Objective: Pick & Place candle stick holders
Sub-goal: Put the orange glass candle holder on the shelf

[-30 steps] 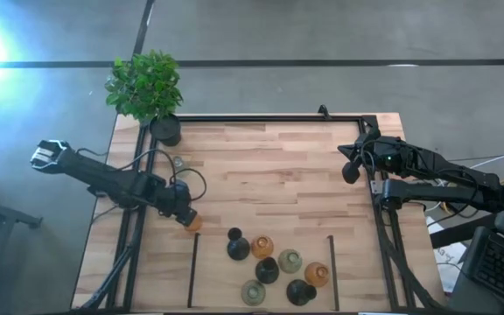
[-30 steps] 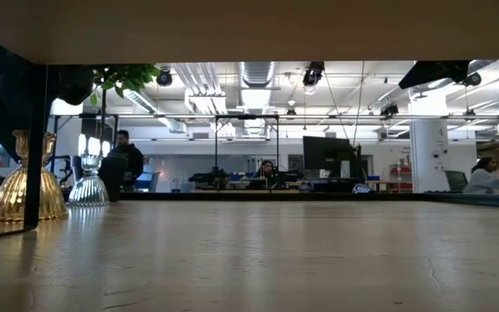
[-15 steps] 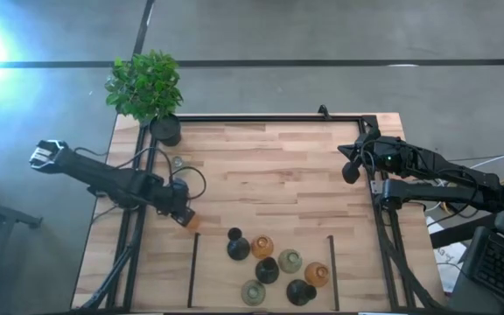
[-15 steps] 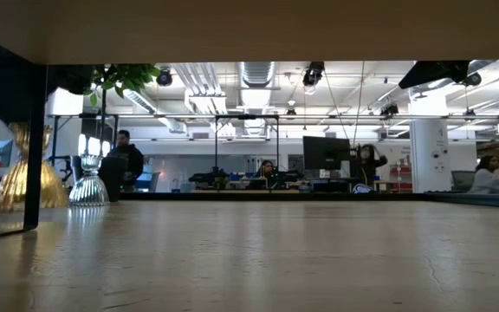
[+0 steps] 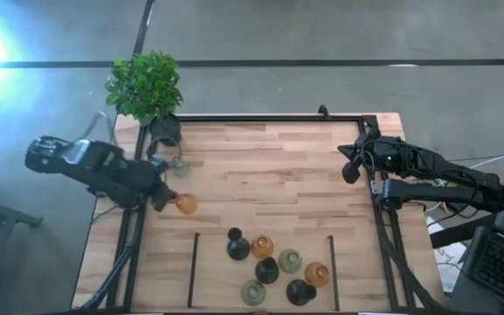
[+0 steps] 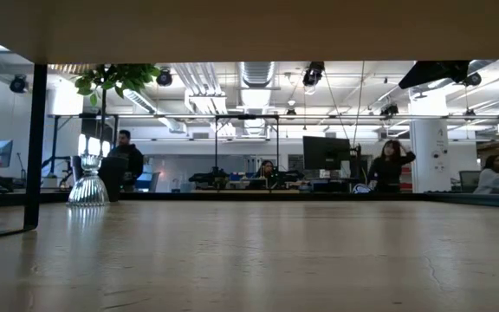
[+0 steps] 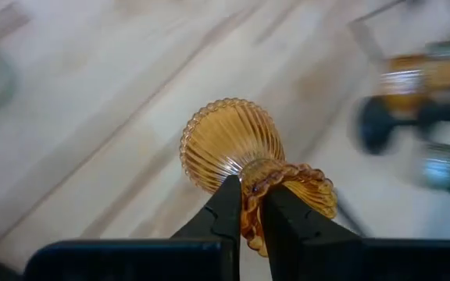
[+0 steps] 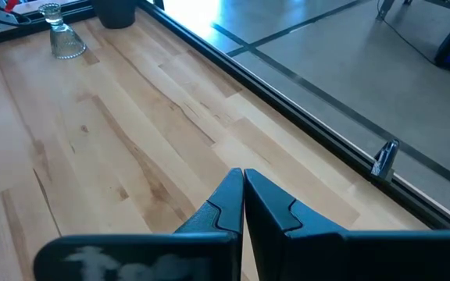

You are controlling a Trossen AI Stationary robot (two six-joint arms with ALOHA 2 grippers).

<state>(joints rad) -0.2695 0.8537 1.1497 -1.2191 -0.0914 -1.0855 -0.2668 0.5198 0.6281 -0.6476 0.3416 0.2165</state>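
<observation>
Left gripper point(image 7: 246, 204) clamping its two dark fingers point(image 7: 223, 204) on the narrow neck of an amber candle stick holder point(image 7: 233, 145), just below the scalloped rim. Ribbed bulb base pointing away from the fingers, flared beaded rim lying nearest the wrist, so the holder is hanging tilted off upright. Glass looking translucent orange-amber, with fine vertical ribs over the bulb. In the high view, showing as an orange spot point(image 5: 185, 204) beside the left gripper point(image 5: 161, 199), over the left part of the wooden table point(image 5: 278, 166); lifted clear of the boards.

Clear glass holder point(image 5: 177, 162) standing near the black plant pot point(image 5: 165, 130) at the far left corner, also showing upright in the low view point(image 6: 87, 184). Remaining black, amber and pale green holders point(image 5: 274, 267) standing clustered at the near edge between two dark strips.

Right gripper point(image 8: 242, 204) waiting over the right side of the table point(image 5: 351, 171), fingers pressed together on nothing.
</observation>
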